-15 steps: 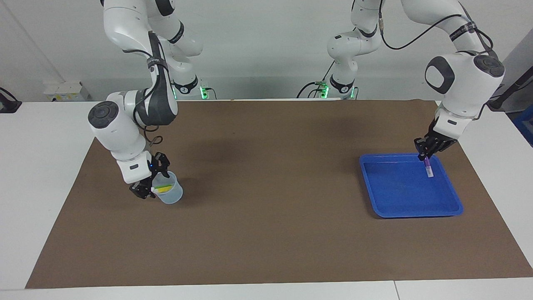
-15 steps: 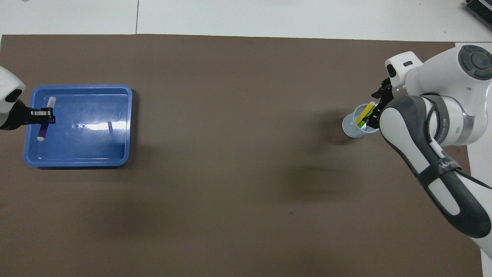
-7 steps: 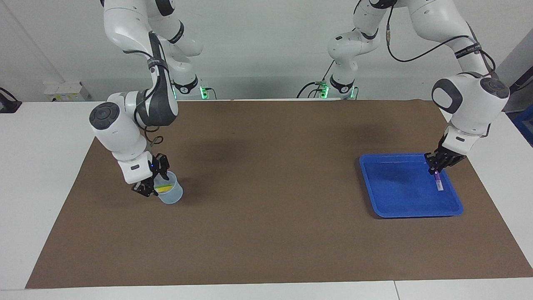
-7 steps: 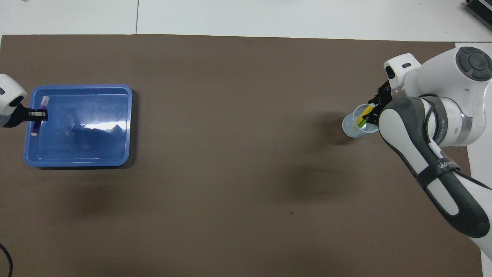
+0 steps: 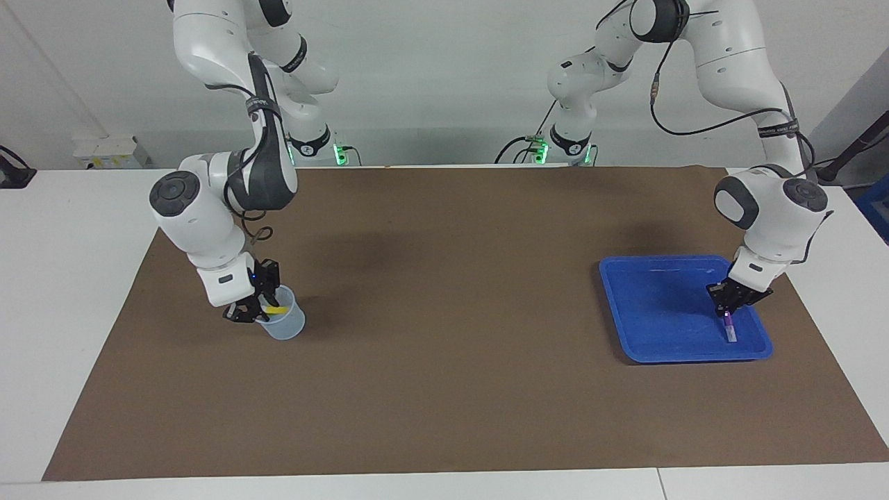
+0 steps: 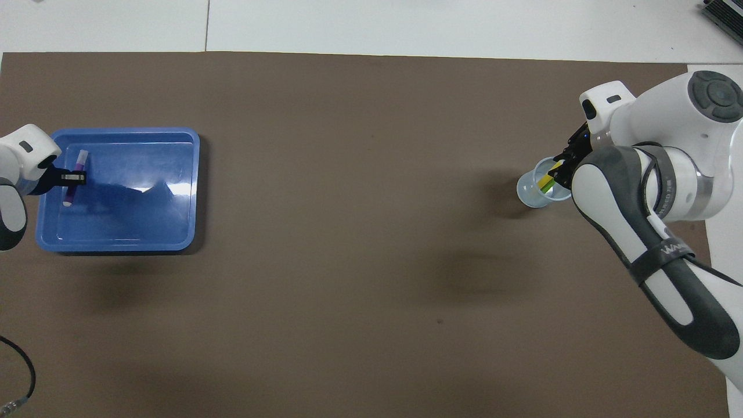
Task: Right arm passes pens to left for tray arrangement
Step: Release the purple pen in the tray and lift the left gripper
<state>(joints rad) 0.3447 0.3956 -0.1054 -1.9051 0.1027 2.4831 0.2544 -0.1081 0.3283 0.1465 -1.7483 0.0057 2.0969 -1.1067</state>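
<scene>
My left gripper (image 5: 725, 310) (image 6: 73, 178) is shut on the purple pen (image 5: 730, 329) (image 6: 67, 198). It holds the pen tilted, pale end down, low over the blue tray (image 5: 614, 300) (image 6: 145, 223), at the tray's side toward the left arm's end. Whether the pen's tip touches the tray floor I cannot tell. My right gripper (image 5: 254, 311) (image 6: 562, 168) is at the rim of the small translucent cup (image 5: 287, 327) (image 6: 529, 195), over the upper end of the yellow pen (image 5: 278, 310) (image 6: 545, 183). The green pen (image 6: 550, 187) leans beside the yellow one in the cup.
A brown mat (image 5: 444, 347) covers most of the white table. The cup stands toward the right arm's end and the tray toward the left arm's end, with bare mat between them. A black cable (image 6: 23, 371) hangs from the left arm over the mat's edge.
My left gripper has come down with the purple pen, from above the tray's rim nearest the robots to low inside the tray. My right gripper has settled closer onto the yellow pen's top.
</scene>
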